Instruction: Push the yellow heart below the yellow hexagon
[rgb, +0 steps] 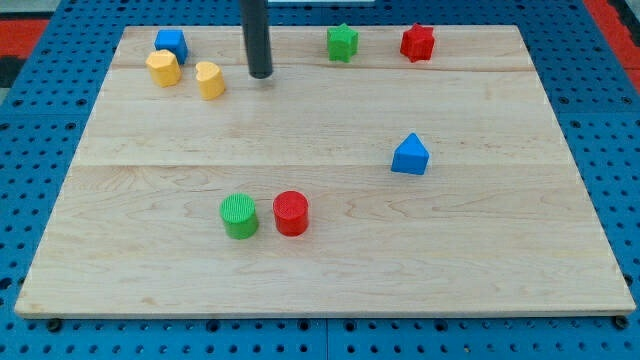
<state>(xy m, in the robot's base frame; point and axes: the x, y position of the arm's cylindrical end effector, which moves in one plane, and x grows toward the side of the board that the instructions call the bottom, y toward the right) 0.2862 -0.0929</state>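
Camera view shows my tip (260, 74) resting on the worktop (330, 260) near the view's top left. As end effector I have only a bare rod, nothing to open or close, holding nothing. At its 9 o'clock, near but apart, sits the yellow heart (210, 80); just beyond lies the yellow hexagon (163, 68), with a blue cube (171, 43) at its 12. Farther out: green star (342, 42), red star (417, 42), blue wedge (410, 155), red cylinder (291, 213), green cylinder (239, 216).
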